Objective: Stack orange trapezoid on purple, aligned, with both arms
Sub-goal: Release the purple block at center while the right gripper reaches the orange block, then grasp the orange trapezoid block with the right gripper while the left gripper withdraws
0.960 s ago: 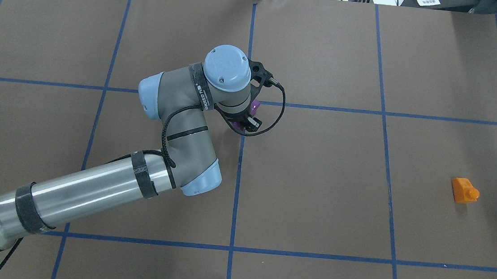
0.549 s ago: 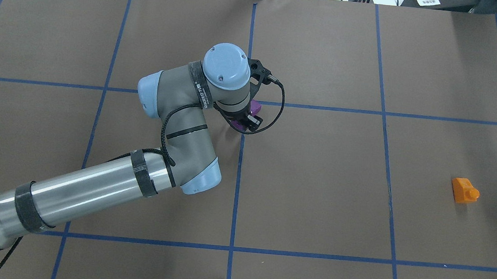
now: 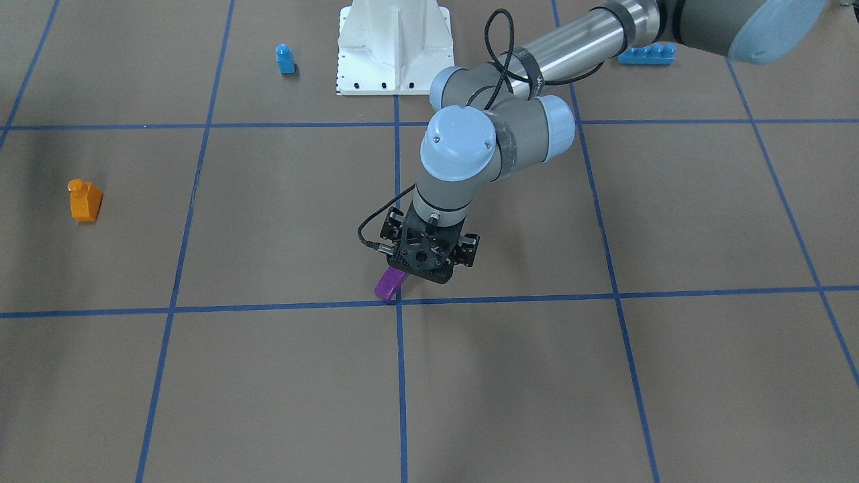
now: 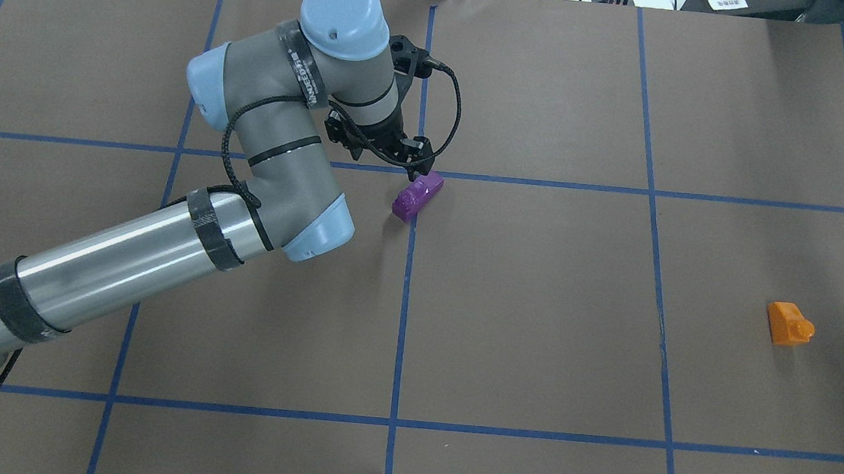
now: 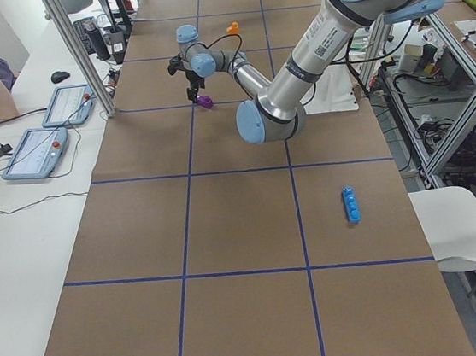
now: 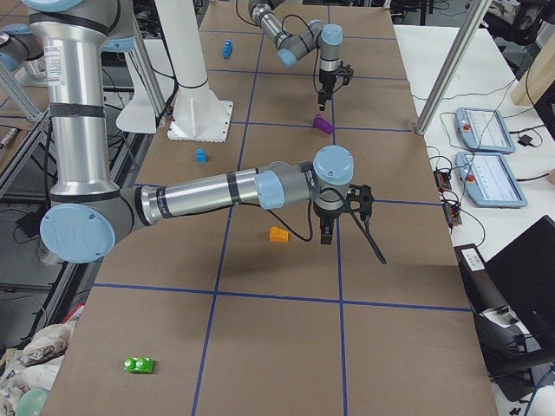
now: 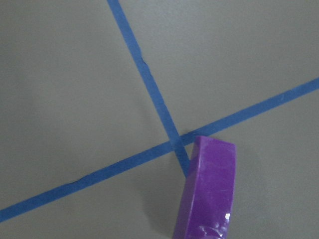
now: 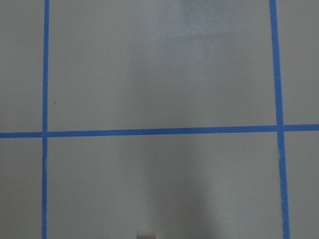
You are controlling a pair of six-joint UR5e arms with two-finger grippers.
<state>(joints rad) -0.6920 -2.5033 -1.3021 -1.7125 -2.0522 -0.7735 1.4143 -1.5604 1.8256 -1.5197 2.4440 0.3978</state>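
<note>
Well apart, glossy purple bar [image 4: 417, 197], orange trapezoid [image 4: 789, 323]

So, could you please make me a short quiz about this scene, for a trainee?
1. True or false: the orange brick is stacked on the purple brick.
2. The purple brick lies: A) at a crossing of blue tape lines; B) against the orange brick; C) inside a box.
3. Fill in: the tool nearest the purple brick belongs to the ___ arm.
Key: 1 false; 2 A; 3 left.
</note>
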